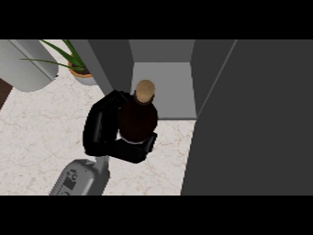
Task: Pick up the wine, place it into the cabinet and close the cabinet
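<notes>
left hand (103, 128) curled around dark wine bottle (137, 120), holding it above the marble counter (30, 137) just in front of the open cabinet (163, 89). cork end tilted toward the cabinet shelf. potted plant (74, 64) behind, at left.

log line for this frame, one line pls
phase: carrying | left hand: fingers curled round wine bottle, upright | cabinet: open, bottle at its front, not yet inside | right hand: not in view

Dark glossy glass wine bottle (137, 120) with tan, probably cork, stopper. Left of it, pale veined marble-look counter (36, 142), smooth. Behind it, matt grey cabinet (164, 87). Beneath it, matt grey forearm (83, 176).
</notes>
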Robot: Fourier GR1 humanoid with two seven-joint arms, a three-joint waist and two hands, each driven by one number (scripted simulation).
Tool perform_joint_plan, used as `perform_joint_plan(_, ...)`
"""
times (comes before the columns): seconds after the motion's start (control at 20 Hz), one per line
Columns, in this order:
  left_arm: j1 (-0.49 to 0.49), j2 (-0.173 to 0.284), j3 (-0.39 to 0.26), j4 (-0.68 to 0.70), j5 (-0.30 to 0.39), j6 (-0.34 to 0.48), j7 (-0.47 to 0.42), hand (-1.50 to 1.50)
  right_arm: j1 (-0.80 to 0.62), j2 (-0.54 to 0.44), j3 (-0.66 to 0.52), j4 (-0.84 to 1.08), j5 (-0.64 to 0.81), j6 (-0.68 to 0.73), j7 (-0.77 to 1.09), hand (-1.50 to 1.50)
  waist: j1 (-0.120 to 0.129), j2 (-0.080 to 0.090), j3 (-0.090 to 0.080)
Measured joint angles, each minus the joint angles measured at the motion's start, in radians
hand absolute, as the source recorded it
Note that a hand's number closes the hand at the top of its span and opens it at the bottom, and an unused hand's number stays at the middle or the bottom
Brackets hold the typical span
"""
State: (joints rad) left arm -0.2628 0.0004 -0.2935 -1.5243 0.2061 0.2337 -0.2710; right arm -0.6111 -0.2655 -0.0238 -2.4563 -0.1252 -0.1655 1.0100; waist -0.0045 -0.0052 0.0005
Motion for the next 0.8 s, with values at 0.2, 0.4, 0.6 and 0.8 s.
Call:
perform_joint_plan(0.2, -0.113, 0.0, -0.025, -0.018, -0.001, 0.108, 0.117, 1.5, 0.013, 0.005, -0.008, 0.002, -0.006, 0.007, -0.004, -1.5, -0.003, 0.001, 0.0)
perform_joint_plan(0.4, -0.231, 0.0, -0.024, 0.017, 0.011, 0.198, 0.2, 1.5, 0.022, 0.0, -0.021, 0.001, -0.012, 0.017, -0.002, -1.5, -0.008, 0.003, 0.0)
perform_joint_plan(0.6, -0.297, 0.0, -0.045, 0.039, 0.007, 0.276, 0.243, 1.5, 0.015, -0.006, -0.028, 0.002, -0.022, 0.021, 0.003, -1.5, -0.008, 0.002, 0.0)
perform_joint_plan(0.8, -0.364, 0.0, -0.009, 0.126, 0.02, 0.285, 0.218, 1.5, 0.036, 0.0, -0.036, 0.0, -0.027, 0.03, -0.011, -1.5, -0.01, 0.004, 0.0)
